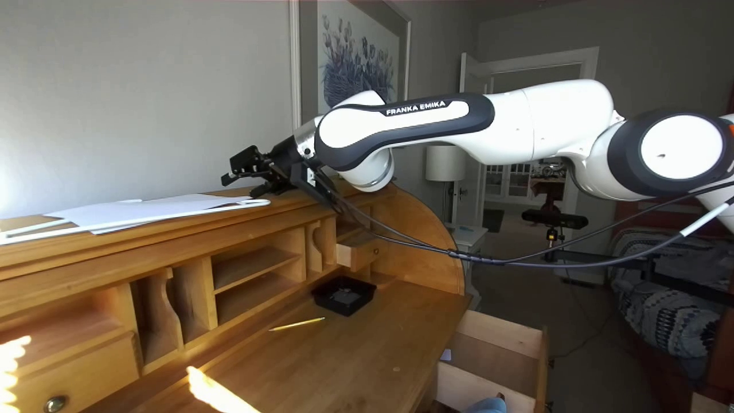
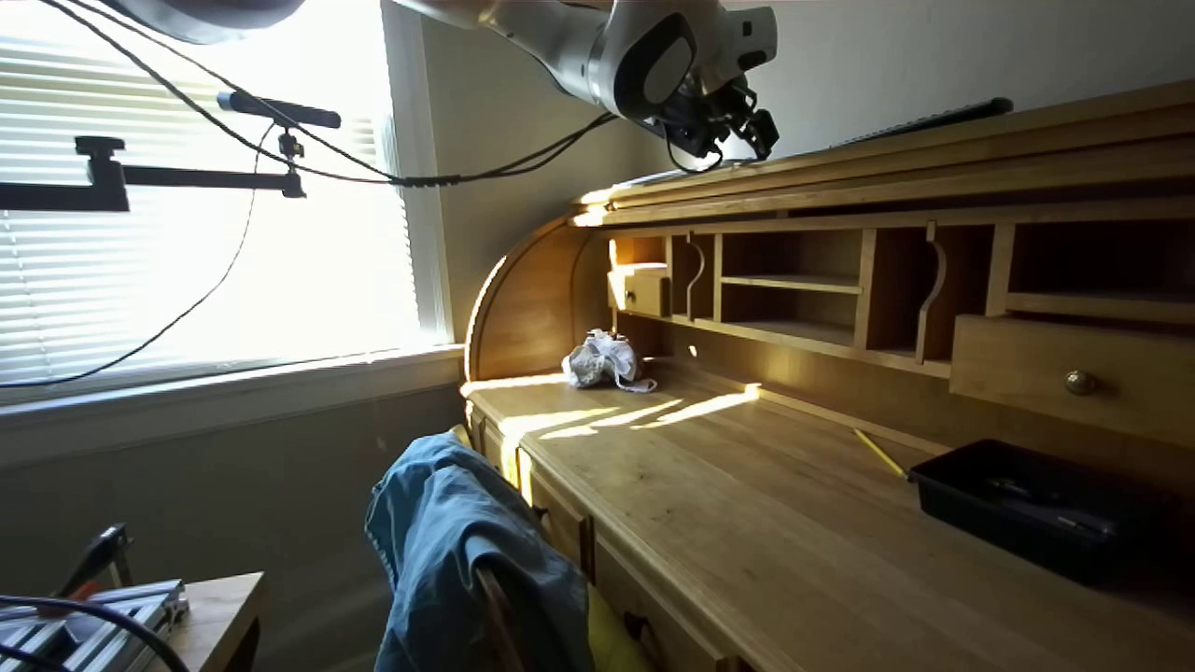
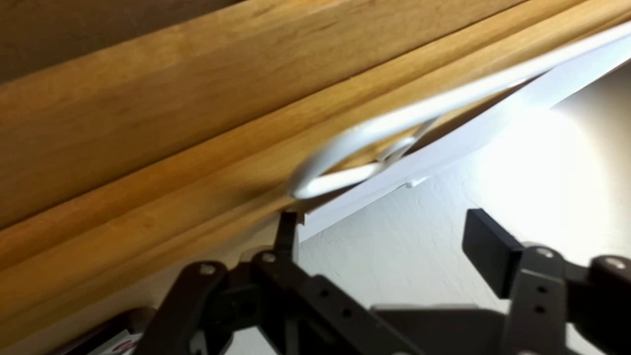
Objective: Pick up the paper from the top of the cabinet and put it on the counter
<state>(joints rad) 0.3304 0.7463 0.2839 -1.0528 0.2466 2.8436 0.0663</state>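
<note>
Paper lies ahead of and slightly below my gripper, on top of the cabinet, its long axis seemingly running away from me. My fingers stand spread and empty, one just beside the near edge. White tubing runs along one side, the wall along the other; free room is above me.

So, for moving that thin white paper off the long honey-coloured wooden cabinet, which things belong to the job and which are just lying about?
Belong to the job:
thin white rectangular paper
long honey-coloured wooden cabinet
black two-fingered gripper, open
flat wooden desktop, possibly the paper's destination

Just lying about:
slim yellow pencil
shallow rectangular black tray
crumpled white cloth bundle
rumpled blue cloth
</note>
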